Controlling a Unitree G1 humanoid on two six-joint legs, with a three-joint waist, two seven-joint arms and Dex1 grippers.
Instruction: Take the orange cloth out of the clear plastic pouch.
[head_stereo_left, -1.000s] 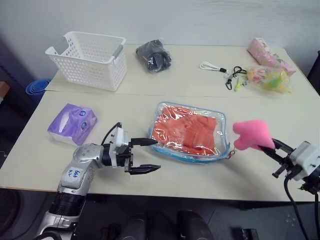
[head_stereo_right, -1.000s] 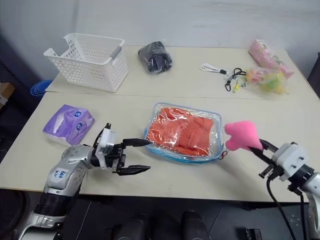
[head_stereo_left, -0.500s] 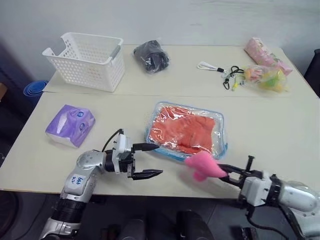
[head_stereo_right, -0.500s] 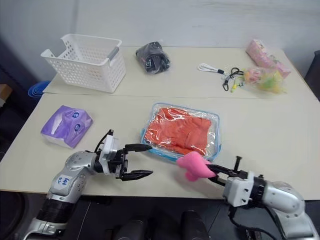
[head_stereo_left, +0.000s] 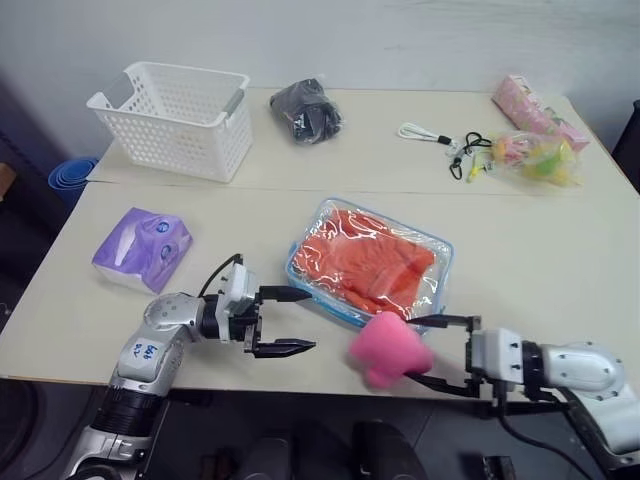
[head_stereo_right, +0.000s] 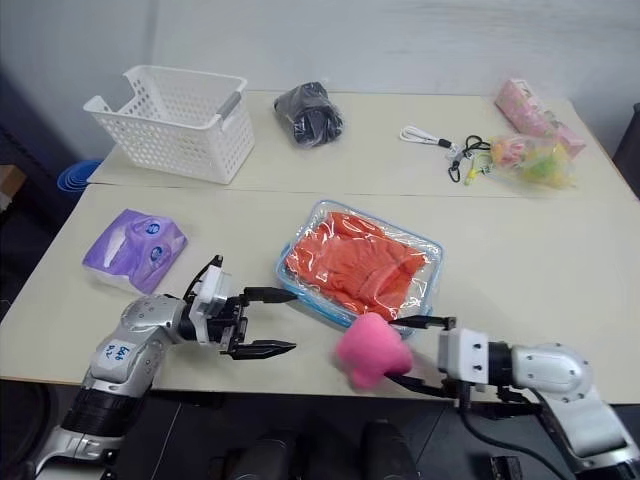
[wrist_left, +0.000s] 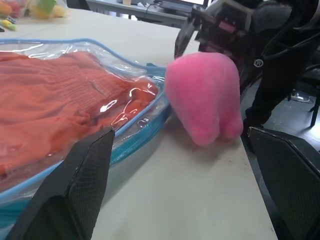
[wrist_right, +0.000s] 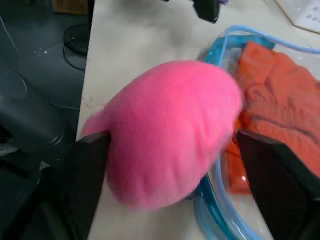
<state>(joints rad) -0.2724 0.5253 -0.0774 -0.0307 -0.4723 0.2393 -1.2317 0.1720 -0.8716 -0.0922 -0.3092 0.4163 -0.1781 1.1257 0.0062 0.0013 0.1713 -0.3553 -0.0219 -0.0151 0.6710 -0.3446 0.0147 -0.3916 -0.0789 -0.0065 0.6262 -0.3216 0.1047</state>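
Observation:
The clear plastic pouch (head_stereo_left: 372, 262) with light blue edging lies flat near the table's front middle, and the orange cloth (head_stereo_left: 365, 258) is folded inside it. My left gripper (head_stereo_left: 292, 321) hovers open just left of the pouch's near corner, one fingertip close to the blue edge. A pink plush toy (head_stereo_left: 390, 349) sits at the table's front edge against the pouch's near side. My right gripper (head_stereo_left: 426, 351) points left at it, fingers (wrist_right: 87, 185) spread wide on either side of the plush. The left wrist view shows pouch (wrist_left: 135, 125), cloth (wrist_left: 60, 100) and plush (wrist_left: 202, 95).
A white basket (head_stereo_left: 180, 118) stands at the back left and a purple tissue pack (head_stereo_left: 145, 248) at the left. A black bundle (head_stereo_left: 305, 108), loose cords (head_stereo_left: 440, 140), a crinkly bag of yellow-green items (head_stereo_left: 540, 155) and a pink packet (head_stereo_left: 535, 105) line the back.
My right arm swung left from the table's right side with the pink plush to the pouch's near edge, and its fingers have spread apart. The pouch has turned a little. The left gripper stayed put.

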